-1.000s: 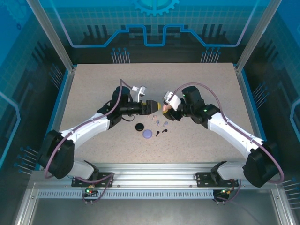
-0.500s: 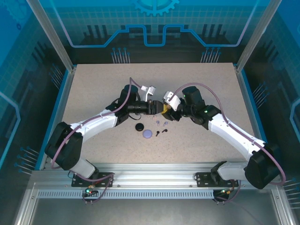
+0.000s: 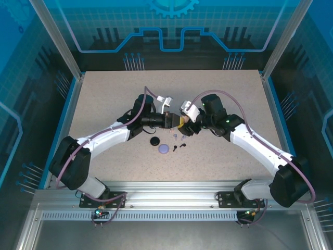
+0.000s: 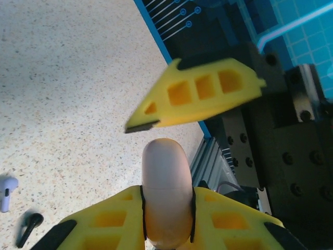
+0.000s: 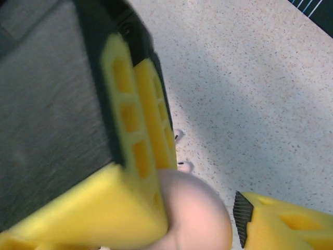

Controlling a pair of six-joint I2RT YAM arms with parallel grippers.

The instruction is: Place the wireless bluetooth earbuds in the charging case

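A pale pink round charging case [image 4: 166, 182] is held off the table, and my left gripper [image 4: 167, 191] is shut on both its sides. My right gripper [image 5: 203, 213] is open around the same case [image 5: 195, 213], with its right fingertip [image 5: 243, 211] standing clear of it. The two grippers meet above the table's middle, left gripper [image 3: 173, 121] against right gripper [image 3: 183, 123]. Below them on the table lie two pale lavender earbuds [image 3: 176, 137] [image 3: 183, 137], two black earbuds [image 3: 175, 148] [image 3: 182, 145] and a pair of pink earbuds. One pale earbud [image 4: 6, 187] and one black earbud [image 4: 28, 226] show in the left wrist view.
A black round case [image 3: 154, 141] and a lavender round case [image 3: 165, 148] sit on the speckled table [image 3: 104, 99] just in front of the grippers. Blue walls and metal posts ring the table.
My left arm reached right to the pink case and its jaws closed on it. My right gripper's jaws have opened off the case.
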